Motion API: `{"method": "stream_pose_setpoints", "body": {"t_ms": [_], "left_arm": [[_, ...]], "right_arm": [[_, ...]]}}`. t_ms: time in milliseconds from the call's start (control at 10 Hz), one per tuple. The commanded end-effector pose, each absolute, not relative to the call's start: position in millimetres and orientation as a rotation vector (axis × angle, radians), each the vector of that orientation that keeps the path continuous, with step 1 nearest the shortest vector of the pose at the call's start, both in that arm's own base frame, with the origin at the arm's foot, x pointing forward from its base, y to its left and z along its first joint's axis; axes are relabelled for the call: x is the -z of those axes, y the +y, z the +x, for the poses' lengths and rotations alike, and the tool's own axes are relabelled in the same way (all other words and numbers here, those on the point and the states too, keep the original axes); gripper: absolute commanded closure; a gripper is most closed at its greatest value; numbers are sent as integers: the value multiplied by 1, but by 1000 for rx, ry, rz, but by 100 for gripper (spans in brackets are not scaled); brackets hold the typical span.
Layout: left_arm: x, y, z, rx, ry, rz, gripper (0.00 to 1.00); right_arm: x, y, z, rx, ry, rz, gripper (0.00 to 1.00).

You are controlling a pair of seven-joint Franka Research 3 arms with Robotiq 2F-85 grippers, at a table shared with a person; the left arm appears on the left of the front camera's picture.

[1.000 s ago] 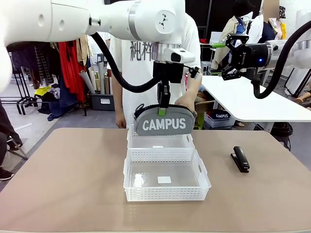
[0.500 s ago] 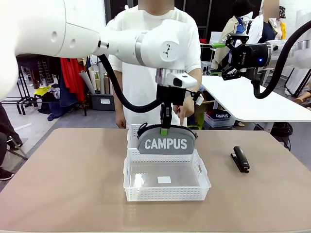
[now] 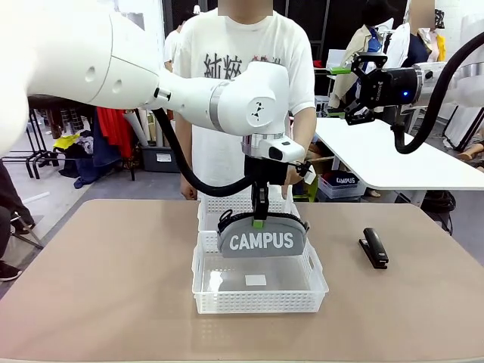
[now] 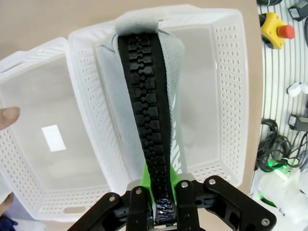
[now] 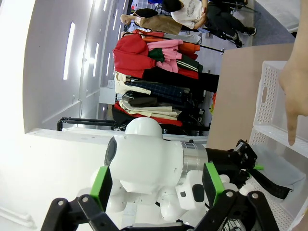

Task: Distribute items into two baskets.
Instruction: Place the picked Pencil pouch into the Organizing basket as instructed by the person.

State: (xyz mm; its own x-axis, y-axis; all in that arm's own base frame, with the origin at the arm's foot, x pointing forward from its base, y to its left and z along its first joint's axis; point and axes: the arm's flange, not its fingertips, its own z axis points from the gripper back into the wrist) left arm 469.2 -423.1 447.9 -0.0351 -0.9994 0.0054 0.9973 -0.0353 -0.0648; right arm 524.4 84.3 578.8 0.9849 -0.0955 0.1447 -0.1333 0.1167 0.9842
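Near basket [image 3: 257, 304] lower centre of frame, nothing resting in it yet. CAMPUS pouch [image 3: 262, 241] hangs upright over it at centre, bottom edge already below rim. Left gripper [image 3: 259, 220] fingers pinching black zipper at top. Judgement: lower straight, pouch length along basket, clear lattice walls, let bottom settle before release. Stapler [image 3: 374, 248] on table, right of centre. Far basket [image 3: 227, 205] behind pouch. Person's hand [image 5: 294, 91] points down near baskets. Right gripper [image 3: 361, 83] upper right, fingers spread, empty.
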Motion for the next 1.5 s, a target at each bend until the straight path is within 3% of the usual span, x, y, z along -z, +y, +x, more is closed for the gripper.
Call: {"method": "stream_pose_setpoints", "body": {"t_ms": [0, 500, 1400], "left_arm": [[-452, -425, 469, 1615, 48, -39, 100], [-450, -426, 469, 1612, 44, -53, 100], [-388, -439, 470, 1603, 68, -46, 100]], "right_arm": [[-581, 84, 524, -30, -191, 1457, 0], [-581, 84, 524, -30, -191, 1457, 0], [-581, 84, 524, -30, -191, 1457, 0]]}}
